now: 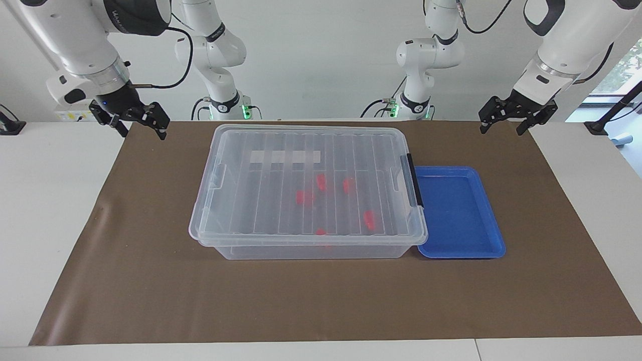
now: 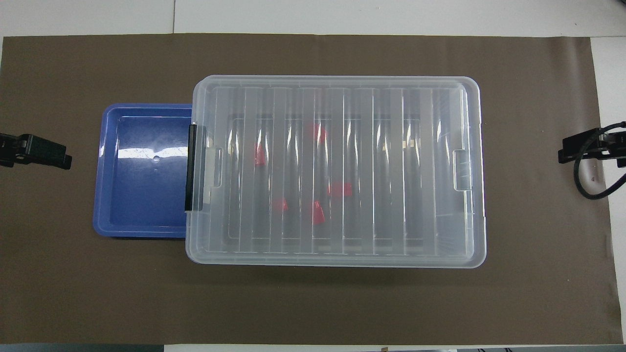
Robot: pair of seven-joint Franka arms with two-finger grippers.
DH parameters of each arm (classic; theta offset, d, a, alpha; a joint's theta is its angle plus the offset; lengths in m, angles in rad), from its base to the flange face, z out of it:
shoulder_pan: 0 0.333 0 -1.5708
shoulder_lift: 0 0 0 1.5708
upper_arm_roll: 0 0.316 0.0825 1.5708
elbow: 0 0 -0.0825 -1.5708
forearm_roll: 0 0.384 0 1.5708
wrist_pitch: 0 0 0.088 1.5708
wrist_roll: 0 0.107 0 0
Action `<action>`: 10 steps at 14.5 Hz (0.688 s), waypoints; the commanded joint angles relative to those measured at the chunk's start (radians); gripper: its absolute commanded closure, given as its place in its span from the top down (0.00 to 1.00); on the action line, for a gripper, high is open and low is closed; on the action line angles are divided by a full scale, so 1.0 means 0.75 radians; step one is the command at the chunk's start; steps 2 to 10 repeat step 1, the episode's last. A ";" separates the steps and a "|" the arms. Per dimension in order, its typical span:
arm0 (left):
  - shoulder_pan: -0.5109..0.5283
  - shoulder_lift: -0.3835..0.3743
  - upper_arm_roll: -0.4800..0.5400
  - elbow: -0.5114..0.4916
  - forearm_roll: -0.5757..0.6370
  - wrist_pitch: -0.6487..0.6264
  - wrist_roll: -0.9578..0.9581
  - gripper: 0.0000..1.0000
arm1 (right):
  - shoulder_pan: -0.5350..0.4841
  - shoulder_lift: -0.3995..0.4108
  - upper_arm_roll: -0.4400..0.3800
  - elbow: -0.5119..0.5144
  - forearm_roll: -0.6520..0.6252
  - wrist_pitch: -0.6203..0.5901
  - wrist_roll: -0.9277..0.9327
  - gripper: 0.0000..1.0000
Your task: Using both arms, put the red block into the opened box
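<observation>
The box (image 1: pixel 251 200) (image 2: pixel 391 171) is a clear bin in the middle of the brown mat, with its ribbed lid lying flat on top and a black latch (image 1: pixel 414 180) at the left arm's end. Several red blocks (image 1: pixel 321 182) (image 2: pixel 318 212) show through the lid, lying on the box's floor. My left gripper (image 1: pixel 502 128) (image 2: pixel 49 154) hangs open and holds nothing, over the mat's edge at the left arm's end. My right gripper (image 1: pixel 143 131) (image 2: pixel 582 149) hangs open and holds nothing, over the mat's edge at the right arm's end.
A shallow blue tray (image 1: pixel 459 210) (image 2: pixel 142 195) lies against the box's latch end, with nothing in it. Two slimmer white arms (image 1: pixel 220 60) (image 1: pixel 426 55) with green-lit bases stand at the robots' edge of the table.
</observation>
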 commanded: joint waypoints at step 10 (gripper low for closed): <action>0.000 -0.045 -0.003 -0.052 0.024 0.024 0.025 1.00 | -0.013 -0.017 0.010 -0.032 0.015 0.038 -0.005 1.00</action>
